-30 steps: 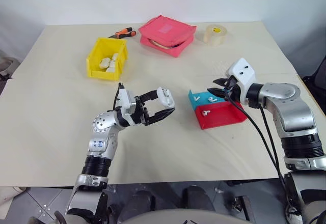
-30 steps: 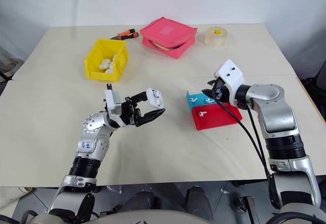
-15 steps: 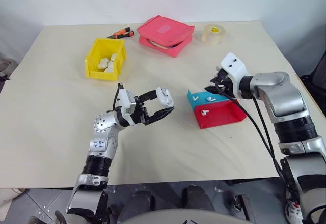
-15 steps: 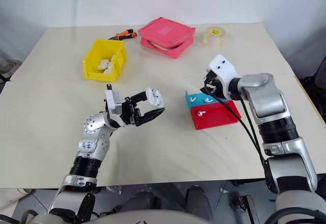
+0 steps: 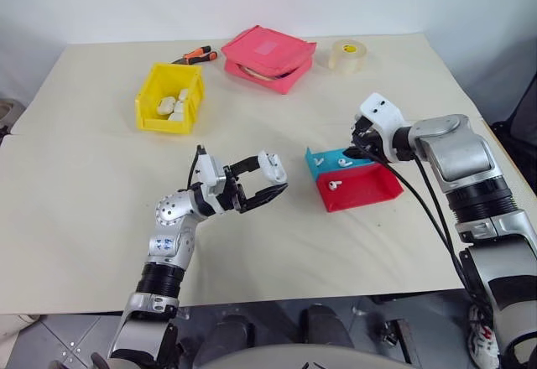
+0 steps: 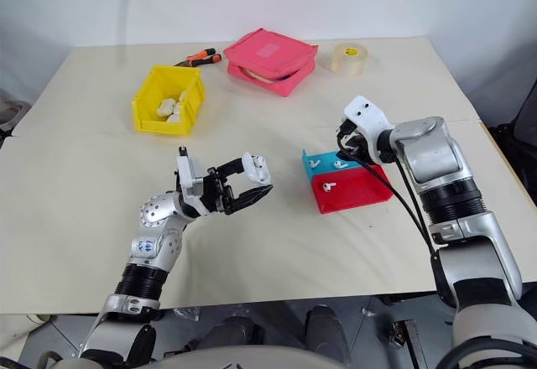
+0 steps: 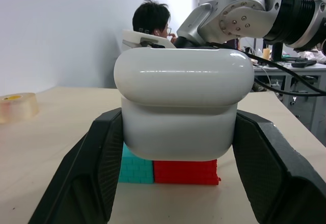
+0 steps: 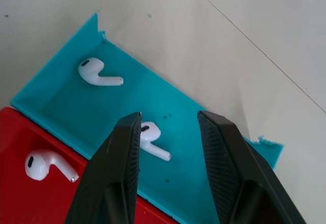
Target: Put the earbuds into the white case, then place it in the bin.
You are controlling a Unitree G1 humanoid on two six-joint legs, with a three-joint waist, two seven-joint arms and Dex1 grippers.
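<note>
Bin: the yellow bin (image 5: 170, 97) stands well away from the left gripper, beyond it and farther left, with small white items lying inside.
Pliers: orange-handled pliers (image 5: 194, 54) lie beyond the bin, beside the pink pouch (image 5: 268, 57).
Left gripper: the left gripper (image 5: 267, 178) is lifted above the table (image 5: 75, 210), fingers clamped on the white case (image 5: 270, 165) — lid open, one black finger on each side of its body, as the left wrist view shows.
White case: in that grip, well apart from the bin and to the left of the trays.
Trays: a blue tray (image 8: 56, 94) and a red tray (image 5: 362, 186) sit edge to edge under and just below the right gripper.
Earbuds: two earbuds lie in the blue tray — one (image 8: 99, 73) off to the side of the fingers, one (image 8: 153, 140) directly between them; a third earbud (image 8: 48, 165) lies in the red tray.
Right gripper: the right gripper (image 8: 168, 155) points down over the blue tray, fingers parted around the middle earbud, not touching it.
Tape: a tape roll (image 5: 347, 54) sits beyond the right gripper, near the far table edge.
Background: a person (image 7: 152, 20) sits behind, seen in the left wrist view.
</note>
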